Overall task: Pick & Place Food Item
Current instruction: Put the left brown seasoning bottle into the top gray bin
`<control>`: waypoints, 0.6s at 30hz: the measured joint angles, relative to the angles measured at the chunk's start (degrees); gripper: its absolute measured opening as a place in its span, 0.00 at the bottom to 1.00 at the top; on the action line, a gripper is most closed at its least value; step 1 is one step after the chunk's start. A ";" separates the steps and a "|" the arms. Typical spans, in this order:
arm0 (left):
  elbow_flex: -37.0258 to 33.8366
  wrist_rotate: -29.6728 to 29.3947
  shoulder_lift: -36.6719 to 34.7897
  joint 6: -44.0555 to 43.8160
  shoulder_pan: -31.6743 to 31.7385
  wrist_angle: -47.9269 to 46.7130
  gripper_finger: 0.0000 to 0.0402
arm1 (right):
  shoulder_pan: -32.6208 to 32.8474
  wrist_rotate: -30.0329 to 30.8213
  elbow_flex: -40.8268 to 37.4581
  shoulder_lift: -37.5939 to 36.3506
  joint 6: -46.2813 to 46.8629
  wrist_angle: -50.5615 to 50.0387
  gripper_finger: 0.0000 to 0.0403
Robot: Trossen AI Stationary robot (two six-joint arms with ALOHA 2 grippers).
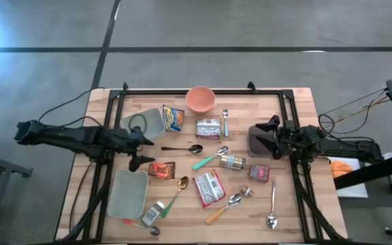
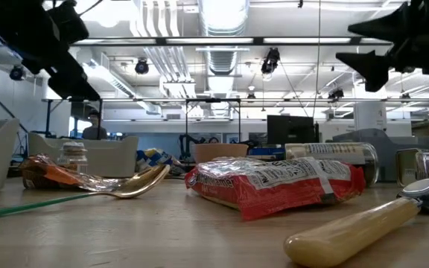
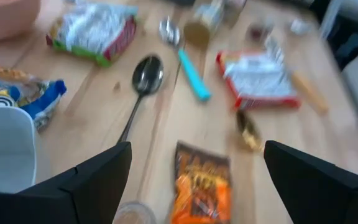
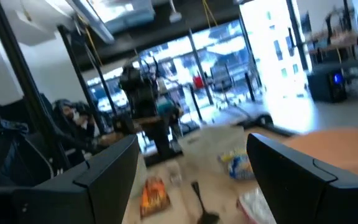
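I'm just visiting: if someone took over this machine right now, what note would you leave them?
Left pincer: open, empty, above the table beside the orange-brown snack packet.
Right pincer: open, empty, by the dark container on the right side.
Food: red-and-silver packet near the middle, blue-yellow packet beside the pink bowl.
Done: nothing is held yet.
Left: pick a food item and place it; which container is meant, I cannot tell.

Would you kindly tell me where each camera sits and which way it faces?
High: overhead, straight down; both arms, left gripper, right gripper.
Low: tabletop level, facing the room; red-white packet.
Left wrist: looks down between its fingers at orange packet.
Right wrist: faces across table between its fingers.
Shared: orange packet.
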 joint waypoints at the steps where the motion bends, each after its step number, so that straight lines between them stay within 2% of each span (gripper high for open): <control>1: 1.09 -0.02 2.03 0.73 0.00 -0.99 0.92 | -0.01 -0.11 0.00 -0.02 -0.11 0.75 0.74; 6: 5.40 0.00 10.88 1.75 0.00 -6.71 0.92 | 0.01 -5.88 0.00 -0.08 1.70 1.14 0.74; 8: 6.69 -0.02 13.61 1.44 0.00 -9.09 0.92 | 0.01 -7.52 0.00 -0.08 -0.35 2.62 0.74; 12: 8.84 -0.17 17.64 -1.90 0.00 -12.84 0.92 | 0.01 -7.73 0.02 -0.13 -3.97 7.06 0.74; 18: 13.09 -0.20 21.54 -6.82 0.00 -19.06 0.92 | -0.01 -7.33 0.24 -0.06 -8.96 7.08 0.74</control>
